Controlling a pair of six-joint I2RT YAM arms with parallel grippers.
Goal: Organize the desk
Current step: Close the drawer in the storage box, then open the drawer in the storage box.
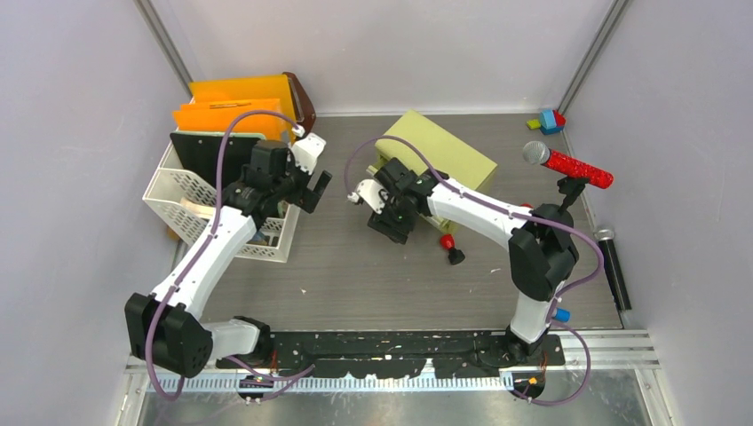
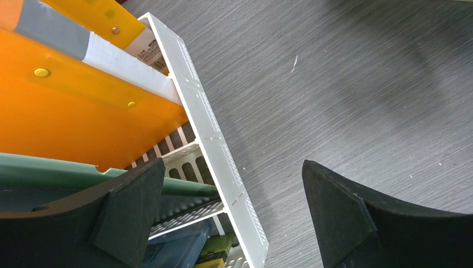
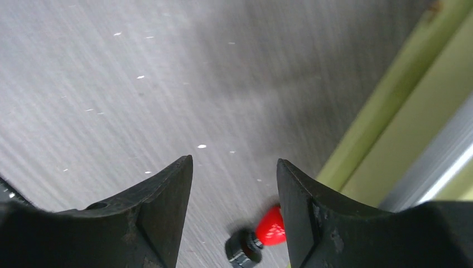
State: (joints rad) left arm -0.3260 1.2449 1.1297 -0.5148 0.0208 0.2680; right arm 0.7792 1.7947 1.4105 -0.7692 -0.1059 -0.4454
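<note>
Overhead, the left gripper [image 1: 313, 193] stands with its jaws wide apart and nothing between them. It hangs at the right side edge of a white slotted basket [image 1: 178, 191]. From the left wrist, the basket's long white wall [image 2: 206, 123] runs up through the view just inside the left-hand finger [image 2: 134, 206]. An orange folder [image 2: 67, 111] and a dark green sheet [image 2: 56, 173] stand upright in the basket on that finger's side. Bare desk [image 2: 334, 84] fills the gap ahead of the jaws and lies all around the right-hand finger [image 2: 346, 218].

The right gripper [image 1: 391, 226] is also parted and holds nothing. It points down at the desk [image 1: 355, 275] just in front of a yellow-green cabinet [image 1: 439, 146]. From the right wrist, grey wood grain [image 3: 139, 67] spreads between and beyond the two fingertips. The cabinet's edge [image 3: 401, 123] slants past the outer side of the right-hand finger [image 3: 312, 218]. A small red knob [image 3: 270, 226] joined to a black piece [image 3: 242, 248] lies on the desk close against the inner face of that finger, low in the view and blurred. Whether it touches the finger I cannot tell.

Well away from both grippers, on the right arm's side, a red microphone [image 1: 568, 162] sits on a stand. A black microphone [image 1: 613, 266] lies flat near the desk's edge, and some coloured blocks [image 1: 549, 120] rest in the far corner.
</note>
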